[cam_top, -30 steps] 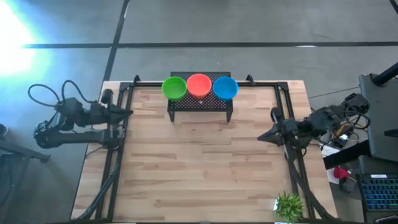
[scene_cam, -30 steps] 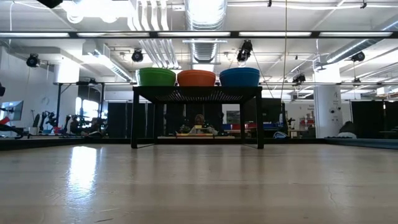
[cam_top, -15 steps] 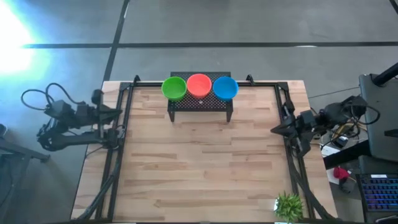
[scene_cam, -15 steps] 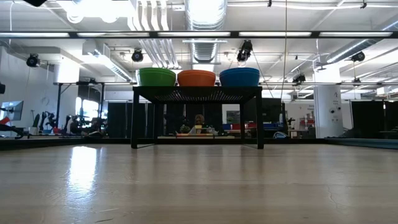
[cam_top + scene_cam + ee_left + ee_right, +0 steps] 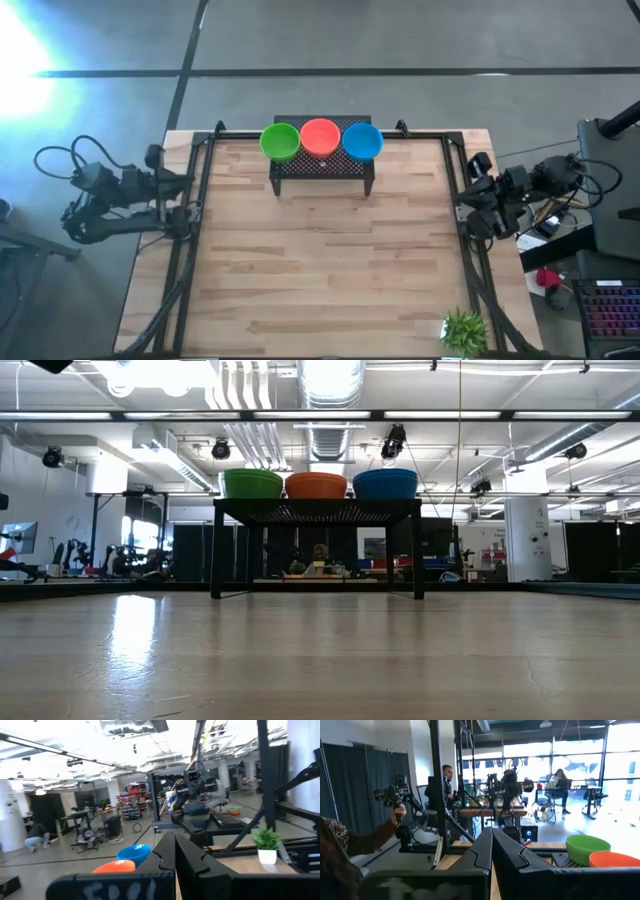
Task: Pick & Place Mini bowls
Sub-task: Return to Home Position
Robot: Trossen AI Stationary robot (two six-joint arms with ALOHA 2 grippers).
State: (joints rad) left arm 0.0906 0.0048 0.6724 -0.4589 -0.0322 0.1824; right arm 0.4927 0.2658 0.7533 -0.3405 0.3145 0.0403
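Observation:
A green bowl [image 5: 280, 141], an orange-red bowl [image 5: 320, 136] and a blue bowl [image 5: 362, 141] stand side by side, bottoms down, on top of a black perforated stand [image 5: 322, 170] at the table's far edge. The low view shows the same row: the green bowl [image 5: 252, 483], the orange-red bowl [image 5: 316, 485] and the blue bowl [image 5: 385, 483]. My left gripper [image 5: 192, 180] hovers shut at the table's left edge, my right gripper [image 5: 466, 201] shut at the right edge. Both are far from the bowls, and both show shut in their wrist views: the left gripper [image 5: 175, 839], the right gripper [image 5: 491, 834].
A small potted plant [image 5: 465, 329] stands at the table's near right corner. Black frame rails [image 5: 190, 250] run along the left and right table edges. The wooden table top [image 5: 320, 270] lies bare in front of the stand. A person [image 5: 350, 845] with a hand-held device stands beyond the table.
My right gripper has drawn back from over the table toward its right edge, and its arm has folded in. My left gripper pulled back a little toward the left edge, then stayed still. The bowls have not moved.

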